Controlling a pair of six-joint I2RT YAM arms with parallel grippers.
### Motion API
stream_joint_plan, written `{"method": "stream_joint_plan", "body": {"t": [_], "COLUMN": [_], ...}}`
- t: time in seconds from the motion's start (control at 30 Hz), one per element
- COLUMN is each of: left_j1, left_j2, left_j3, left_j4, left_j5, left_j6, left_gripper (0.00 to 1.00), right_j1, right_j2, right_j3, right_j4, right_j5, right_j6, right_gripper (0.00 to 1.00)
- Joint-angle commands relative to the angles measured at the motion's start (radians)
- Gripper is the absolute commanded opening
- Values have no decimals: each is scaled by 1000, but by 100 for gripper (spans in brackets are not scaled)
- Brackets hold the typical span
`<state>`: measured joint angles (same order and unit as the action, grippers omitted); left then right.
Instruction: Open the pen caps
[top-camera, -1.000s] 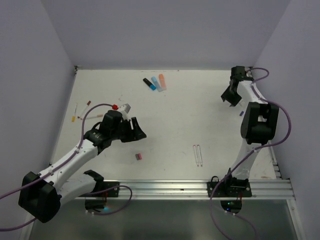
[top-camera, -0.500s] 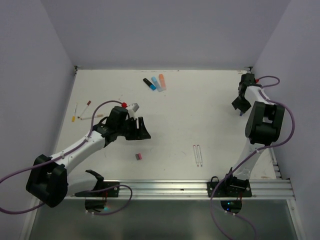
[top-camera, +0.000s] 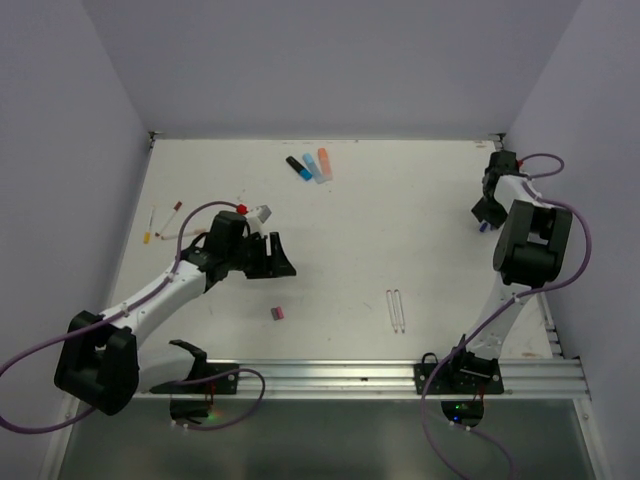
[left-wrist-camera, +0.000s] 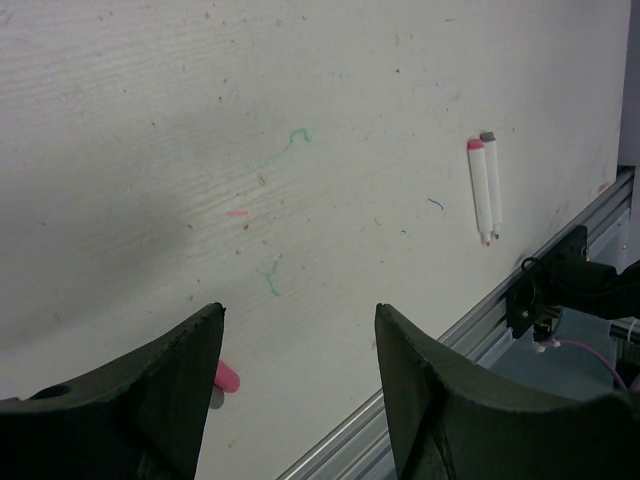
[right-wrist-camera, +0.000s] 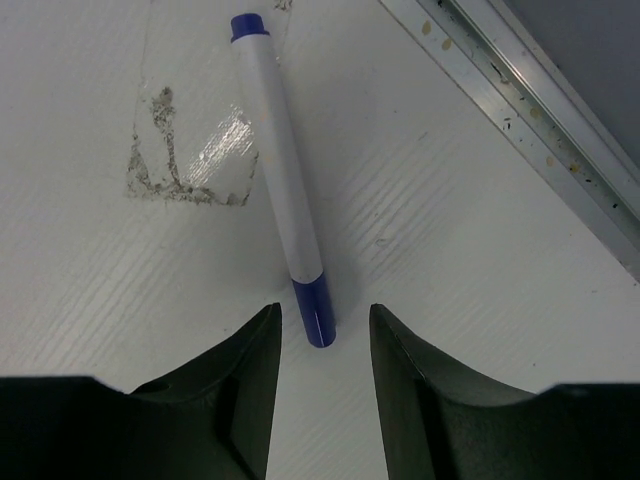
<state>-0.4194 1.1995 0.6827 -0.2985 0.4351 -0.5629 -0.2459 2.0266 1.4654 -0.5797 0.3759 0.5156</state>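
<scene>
Right wrist view shows the right gripper (right-wrist-camera: 323, 310) open and empty, jaws straddling the blue cap (right-wrist-camera: 313, 315) at the pen's (right-wrist-camera: 285, 170) 6 o'clock end; recommended: descend squarely, close on the cap only, clear of the white barrel.

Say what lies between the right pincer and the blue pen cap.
Nothing: in the right wrist view, the blue pen cap lies on bare table, its tip between the open right pincer fingers.

Three thick markers (top-camera: 306, 170) well apart from left gripper (left-wrist-camera: 300, 312). Two thin white pens (left-wrist-camera: 484, 190) ahead of its fingers, two small loose caps (top-camera: 277, 313) near the fingers. One blue-capped pen (right-wrist-camera: 285, 215) under right gripper (right-wrist-camera: 323, 312), end between fingertips.
</scene>
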Motion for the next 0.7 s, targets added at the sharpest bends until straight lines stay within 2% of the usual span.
{"method": "stream_joint_plan", "body": {"t": [0.0,0.27,0.37,0.4,0.5,0.6,0.67], "left_j1": [22,31,33,33,34,34,34], "left_j2": [-14,-20,-21,-20,-15,-12,-11], "left_j3": [-5,-9,-11,-11,3,21,35], "left_j4": [33,12,10,9,-2,-16,-28], "left_j5": [48,56,57,59,59,62,60], "left_j6": [35,44,41,41,41,41,41], "left_gripper": [65,65,65,65,65,65,65], "right_j1": [-16,-23,-23,-23,-24,-24,-23], "right_j2": [15,87,106,107,97,52,26], "right_j3": [-5,7,13,7,-5,-31,-37], "right_j4": [66,93,67,63,34,21,11], "right_j5": [-4,-87,-127,-140,-169,-193,-189], "right_j6": [-37,-97,-100,-101,-95,-82,-77], "right_gripper": [44,40,31,19,6,0,0]}}
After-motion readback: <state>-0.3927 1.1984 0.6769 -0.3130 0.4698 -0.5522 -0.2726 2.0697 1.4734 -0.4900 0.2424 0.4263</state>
